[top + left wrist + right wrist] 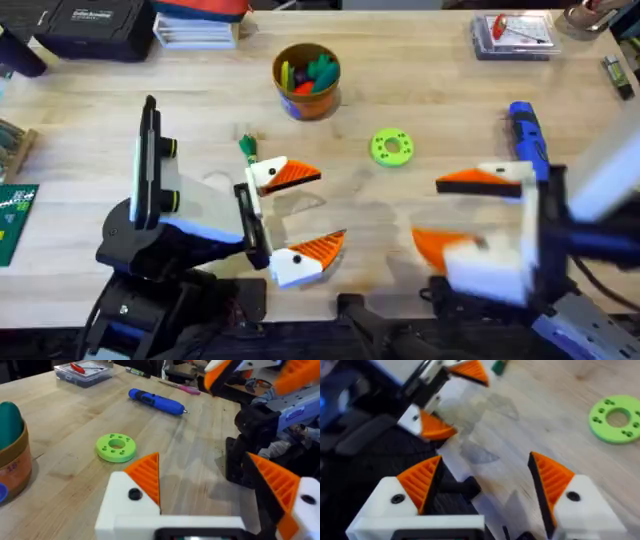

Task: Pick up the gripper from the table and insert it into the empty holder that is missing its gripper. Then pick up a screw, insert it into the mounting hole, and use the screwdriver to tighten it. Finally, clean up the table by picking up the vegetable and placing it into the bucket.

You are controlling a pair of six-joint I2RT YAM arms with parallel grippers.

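Note:
My left gripper stands open low over the table's middle, its two white mounts each carrying an orange ribbed finger. My right gripper faces it from the right, open too, with an orange finger on each mount. A loose gripper and an empty holder are out of view. A black screw sits in the left mount. The blue screwdriver lies behind the right arm. Just beyond the left gripper lies the green vegetable. The bucket stands at the back centre, holding toy pieces.
A green disc with holes lies between the grippers and the bucket. A clear box sits at the back right, dark cases and books at the back left, and a green board at the left edge.

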